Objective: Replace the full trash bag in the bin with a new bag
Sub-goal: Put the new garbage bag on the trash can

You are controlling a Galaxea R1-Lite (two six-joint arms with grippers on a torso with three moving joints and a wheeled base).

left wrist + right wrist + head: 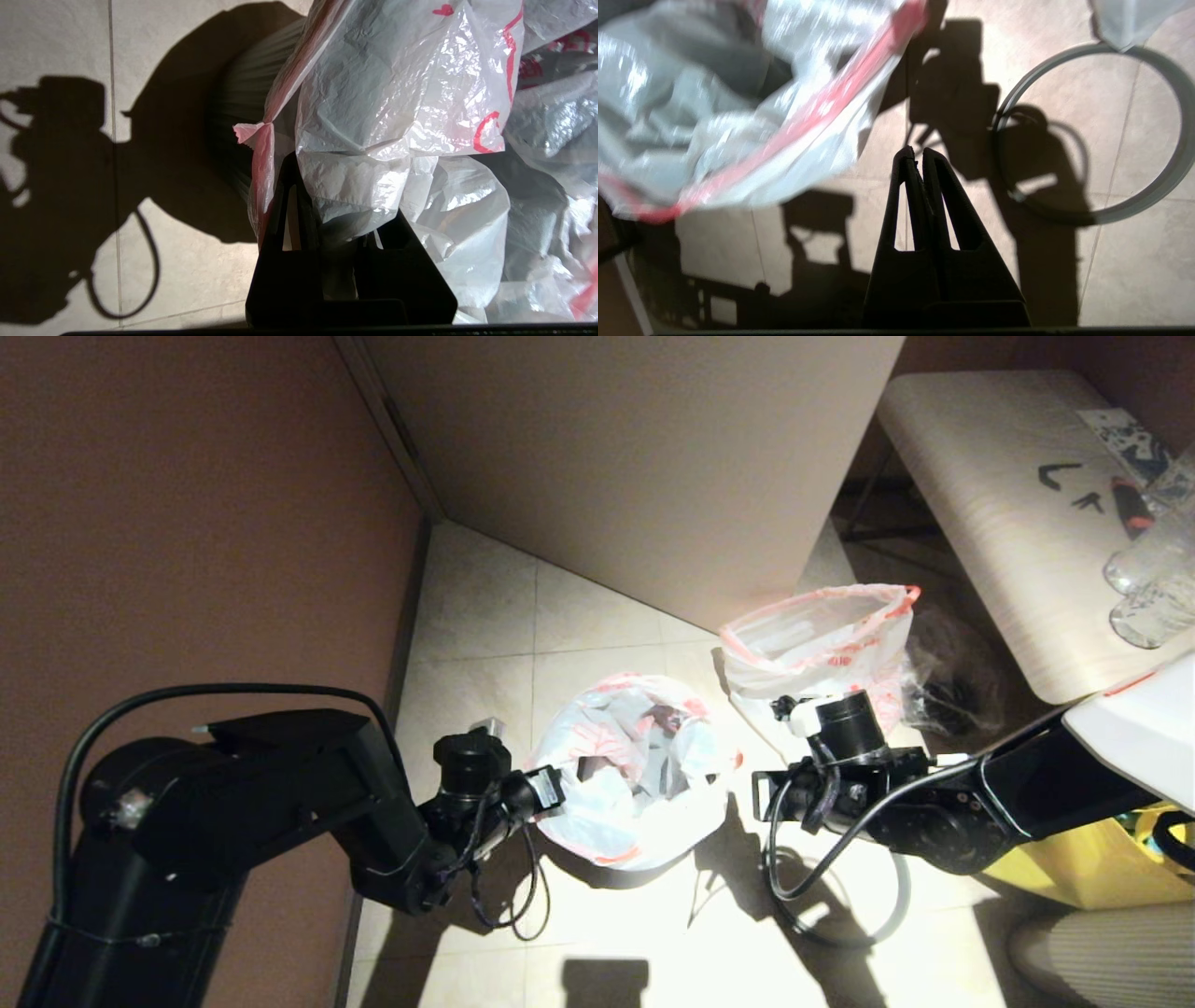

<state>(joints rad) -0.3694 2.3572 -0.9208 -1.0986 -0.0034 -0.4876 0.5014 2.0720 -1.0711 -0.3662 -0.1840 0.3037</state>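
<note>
Pinching new bag [373, 107]: left gripper [336, 205]; right gripper [920, 156] closed, empty, over tiled floor [485, 616].

right end effector [920, 156] closed, empty, over floor; grey hoop [1174, 182] beside; new bag [738, 107] near

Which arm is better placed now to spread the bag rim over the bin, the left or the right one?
Probably the left. The left gripper is shut on the new bag at the bin, while the right gripper is shut, holding nothing, above the floor near the grey hoop.
</note>
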